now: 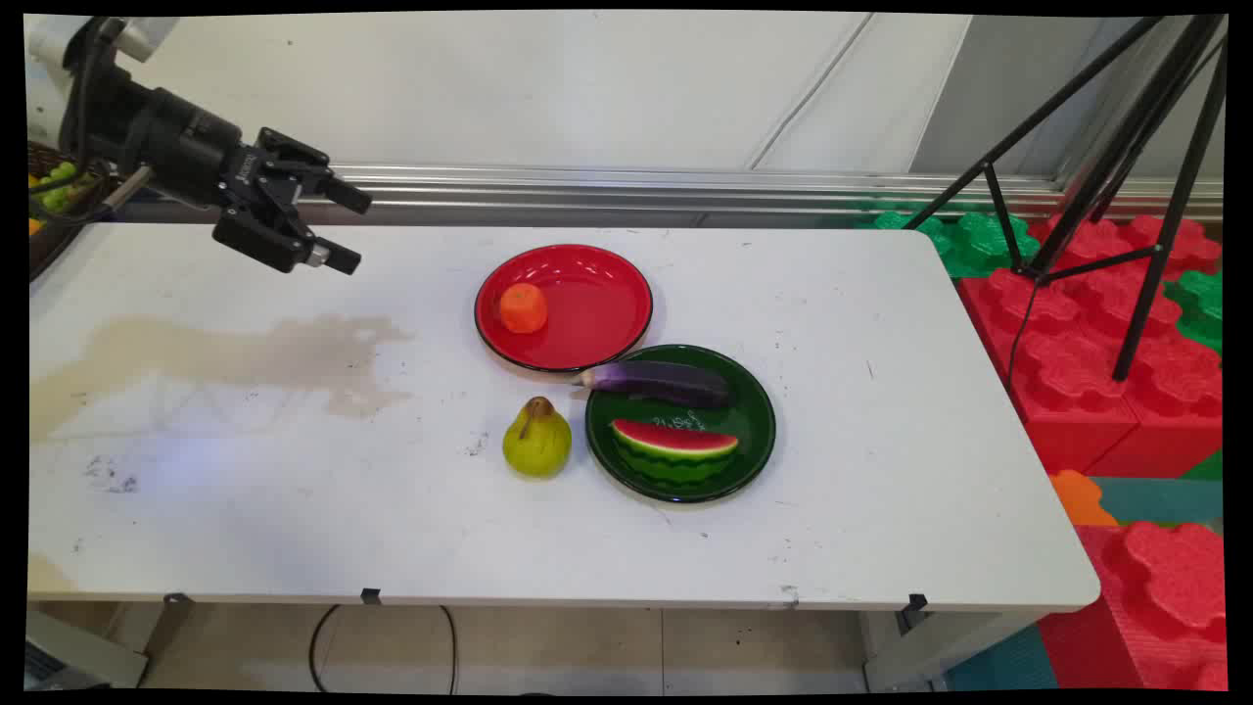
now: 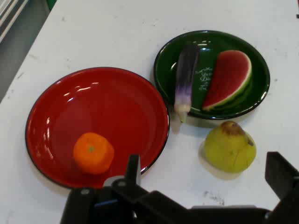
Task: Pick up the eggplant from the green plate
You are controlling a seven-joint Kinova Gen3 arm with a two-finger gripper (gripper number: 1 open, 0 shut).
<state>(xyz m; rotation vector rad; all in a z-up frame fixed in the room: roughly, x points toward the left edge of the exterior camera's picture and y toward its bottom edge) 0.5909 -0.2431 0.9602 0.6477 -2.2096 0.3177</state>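
My black gripper [image 1: 352,231] hangs open and empty above the table's far left, well away from the fruit. A red plate [image 1: 607,284] near the table's middle holds an orange tangerine [image 1: 523,307] at its left side. Beside it, a green plate [image 1: 759,426] carries a purple eggplant [image 1: 666,382] and a watermelon slice [image 1: 673,441]. A yellow-green pear [image 1: 536,439] stands on the table left of the green plate. The hand view shows the red plate [image 2: 112,116], tangerine [image 2: 93,152], green plate [image 2: 210,46], eggplant [image 2: 186,79], watermelon slice [image 2: 228,79] and pear [image 2: 229,147] beyond the fingers [image 2: 132,170].
My arm's brownish shadow [image 1: 245,357] spreads over the table's left part. A black tripod [image 1: 1126,186] and red and green foam blocks [image 1: 1096,372] stand off the table's right end. A basket with green fruit [image 1: 54,186] sits at the far left edge.
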